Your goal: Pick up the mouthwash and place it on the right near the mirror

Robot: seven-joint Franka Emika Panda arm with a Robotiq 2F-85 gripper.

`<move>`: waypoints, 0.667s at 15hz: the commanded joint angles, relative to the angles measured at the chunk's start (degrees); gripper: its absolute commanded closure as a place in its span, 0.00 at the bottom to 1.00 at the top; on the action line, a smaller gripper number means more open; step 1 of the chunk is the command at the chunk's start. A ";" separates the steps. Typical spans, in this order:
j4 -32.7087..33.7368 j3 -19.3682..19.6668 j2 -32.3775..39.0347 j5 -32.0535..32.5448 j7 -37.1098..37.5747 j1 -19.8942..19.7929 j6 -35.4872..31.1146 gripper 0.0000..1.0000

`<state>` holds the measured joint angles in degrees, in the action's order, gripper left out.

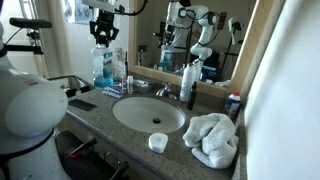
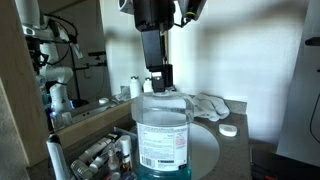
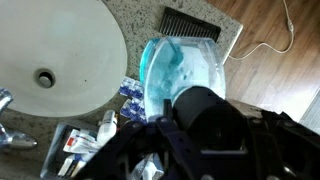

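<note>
Mouthwash (image 1: pixel 103 68): a large clear plastic bottle of bright blue liquid. We see it upright at one end of the counter, beside the basin and directly under the claw.
Claw (image 1: pixel 105 40): a black two-finger gripper, its fingers drawn together and clamped on the bottle's top from above. The cap is hidden between them.
Axis: the mouthwash is vertical, in line with the claw. In the wrist view we look straight down over its shoulder.
Lift: we cannot tell whether its base is clear of the speckled grey stone counter (image 1: pixel 100 118).
Way to go: the wide wall mirror with a tan wooden frame (image 1: pixel 180 30) runs along the back. We judge the target to be the opposite end of the counter, close to the glass.
Oval white sink basin (image 1: pixel 140 115): lies between bottle and target, so the carry passes over it.
Chrome faucet (image 1: pixel 163 90): stands behind the basin, near the likely path.
Slim dark bottle with a black top (image 1: pixel 190 85): stands upright just past the faucet. It is tall, and we think it the likeliest thing to be clipped.
Small red-and-blue can (image 1: pixel 233 104): sits at the far end, near the mirror frame.
Crumpled white towel (image 1: pixel 212 140): fills the front of that end and narrows the free spot.
Small white round lid (image 1: pixel 158 142): lies at the counter's front, out of the way.
Small toiletries (image 3: pixel 130 92): lie just beside the bottle, so we would lift straight up first.
</note>
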<state>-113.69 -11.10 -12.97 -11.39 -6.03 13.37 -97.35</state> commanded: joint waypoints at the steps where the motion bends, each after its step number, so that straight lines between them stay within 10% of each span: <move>1: -0.06 2.37 -2.79 -0.06 0.92 -2.51 2.72 0.76; 10: 1.64 9.73 -3.41 1.21 -0.07 -9.17 3.62 0.76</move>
<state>-113.62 -2.77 -15.32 -10.95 -6.19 6.08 -95.50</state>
